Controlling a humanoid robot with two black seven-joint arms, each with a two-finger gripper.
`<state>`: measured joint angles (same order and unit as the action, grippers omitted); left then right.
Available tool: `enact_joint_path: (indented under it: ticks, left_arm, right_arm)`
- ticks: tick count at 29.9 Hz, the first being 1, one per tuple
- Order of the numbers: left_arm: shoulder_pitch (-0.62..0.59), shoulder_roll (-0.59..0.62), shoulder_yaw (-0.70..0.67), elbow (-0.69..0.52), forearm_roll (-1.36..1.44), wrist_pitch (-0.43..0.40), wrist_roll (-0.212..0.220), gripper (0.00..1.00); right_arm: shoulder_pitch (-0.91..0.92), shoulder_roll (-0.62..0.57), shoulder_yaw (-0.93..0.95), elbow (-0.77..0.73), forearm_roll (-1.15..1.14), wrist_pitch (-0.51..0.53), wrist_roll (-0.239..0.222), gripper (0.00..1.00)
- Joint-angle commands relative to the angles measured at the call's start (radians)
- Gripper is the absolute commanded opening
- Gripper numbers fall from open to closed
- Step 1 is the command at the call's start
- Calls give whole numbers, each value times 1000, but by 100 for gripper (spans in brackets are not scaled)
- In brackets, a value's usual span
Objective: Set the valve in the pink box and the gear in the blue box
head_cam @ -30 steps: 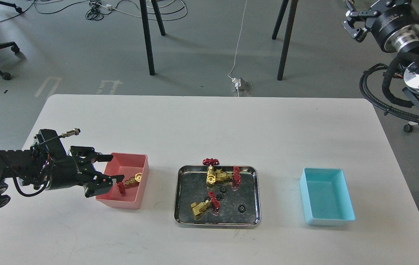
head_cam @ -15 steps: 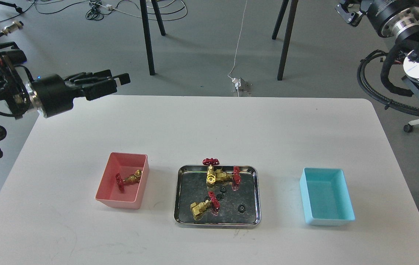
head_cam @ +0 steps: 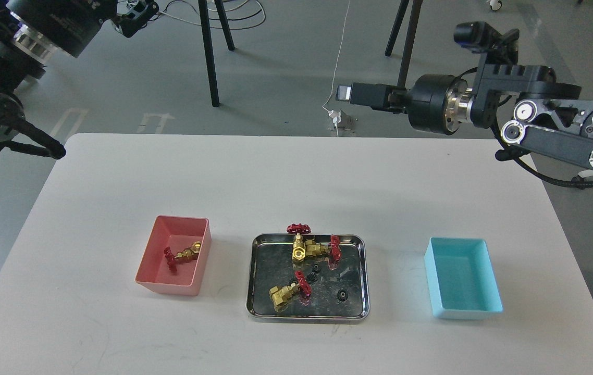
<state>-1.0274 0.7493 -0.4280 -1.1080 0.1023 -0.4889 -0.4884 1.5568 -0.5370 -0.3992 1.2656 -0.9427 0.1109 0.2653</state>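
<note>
Nearest the front edge of the white worktop (head_cam: pixel 296 177), the shiny steel tray (head_cam: pixel 256 281) holds 3 brass valves with red handwheels and 3 tiny black toothed gears (head_cam: pixel 343 296). The salmon-pink plastic bin (head_cam: pixel 153 281) toward the left edge contains 1 brass valve (head_cam: pixel 182 255). The light cyan-blue plastic bin (head_cam: pixel 489 291) sits toward the right edge. Beyond the far edge, the right gripper (head_cam: pixel 346 93) hovers, grip unreadable. Past the far-left corner, the left gripper (head_cam: pixel 140 13) likewise cannot be read.

Black arms (head_cam: pixel 552 140) — silver joint discs, cables
</note>
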Motion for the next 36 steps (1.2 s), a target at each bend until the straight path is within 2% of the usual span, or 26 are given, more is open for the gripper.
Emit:
enact_joint_path:
  ticks: [1,6,11,13,18,27,36]
  left_arm:
    - [12,-5,-2,-3,-4,0,0,99]
    - [33,-8,-2,-10,-4,0,0,99]
    - [81,-4,-27,-30,-4,0,0,99]
    - [119,1,-64,-30,-3,0,0,99]
    - [176,2,-132,-30,-1,0,0,99]
    - [201,-34,-133,-32,2,0,0,99]
    - [220,-51,-133,-33,7,0,0,99]
  right_arm:
    - [147,77,-258,138,-128,0,9,99]
    - [207,228,-458,199,-243,0,8,96]
    - [161,377,-552,172,-262,-14,6,69]
    - [141,429,-552,140,-258,-14,5,63]
    - [105,537,-563,84,-249,-14,2,61]
    - [6,537,-589,-110,-249,-19,-3,59]
    - [9,537,-584,-69,-127,-17,2,59]
